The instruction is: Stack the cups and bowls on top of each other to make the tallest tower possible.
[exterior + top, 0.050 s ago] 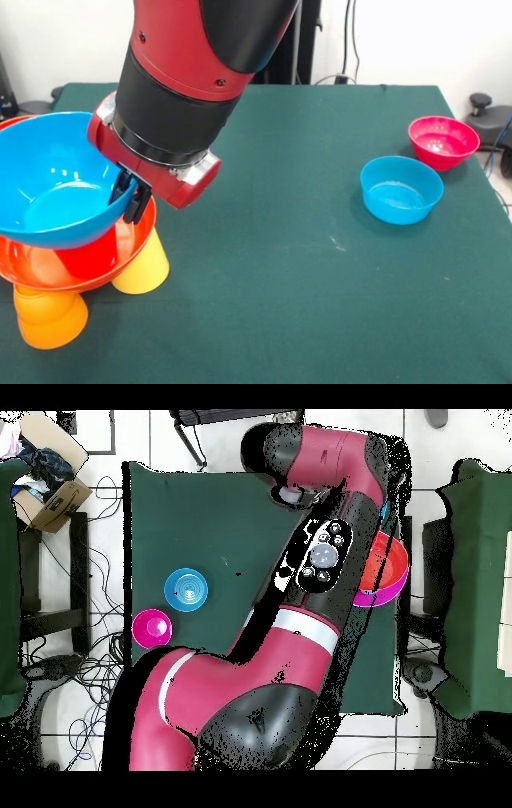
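Observation:
My gripper (133,197) is shut on the right rim of the large blue bowl (52,184), one finger inside and one outside. The bowl is tilted at the front view's left, over a wide orange-red bowl (48,268) with a red cup (86,258) inside it. Under that bowl stand an upturned yellow cup (144,266) and an orange cup (50,317). An orange-red rim (14,122) shows behind the blue bowl. A small blue bowl (401,189) and a small magenta bowl (443,142) sit apart at the right. In the overhead view the arm hides the gripper.
The green cloth table (288,240) holds the stack near the middle of its left edge. In the overhead view the small blue bowl (186,588) and magenta bowl (152,626) lie left of the arm; orange-red (385,556) and pink (398,587) bowl rims peek out right.

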{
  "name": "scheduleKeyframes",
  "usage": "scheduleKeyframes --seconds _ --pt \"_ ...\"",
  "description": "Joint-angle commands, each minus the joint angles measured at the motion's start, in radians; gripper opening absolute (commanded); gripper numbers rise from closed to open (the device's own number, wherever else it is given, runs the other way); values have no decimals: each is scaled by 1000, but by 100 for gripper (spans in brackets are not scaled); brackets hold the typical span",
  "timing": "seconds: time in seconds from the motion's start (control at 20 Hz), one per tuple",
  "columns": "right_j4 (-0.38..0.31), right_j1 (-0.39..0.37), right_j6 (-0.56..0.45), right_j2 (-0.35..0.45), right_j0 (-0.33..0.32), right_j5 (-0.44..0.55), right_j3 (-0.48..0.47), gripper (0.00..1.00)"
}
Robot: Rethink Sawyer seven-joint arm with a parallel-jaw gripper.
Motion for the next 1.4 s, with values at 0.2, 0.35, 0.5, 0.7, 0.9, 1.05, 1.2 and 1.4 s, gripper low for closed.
scheduleKeyframes --seconds 0.2,0.35,0.5,0.7,0.9,1.05,1.2,1.4 --pt "-73 22 -5 106 12 -56 140 0" --pt "-74 19 -5 107 10 -57 145 0" --pt "-72 20 -4 108 8 -57 148 0" --pt "-70 21 -5 112 6 -61 147 0" --pt "-61 23 1 121 5 -66 145 0" --pt "-50 21 -2 133 4 -69 145 100" --pt "-42 17 -10 145 1 -74 145 100" --pt "-38 19 -17 152 -2 -68 131 100"
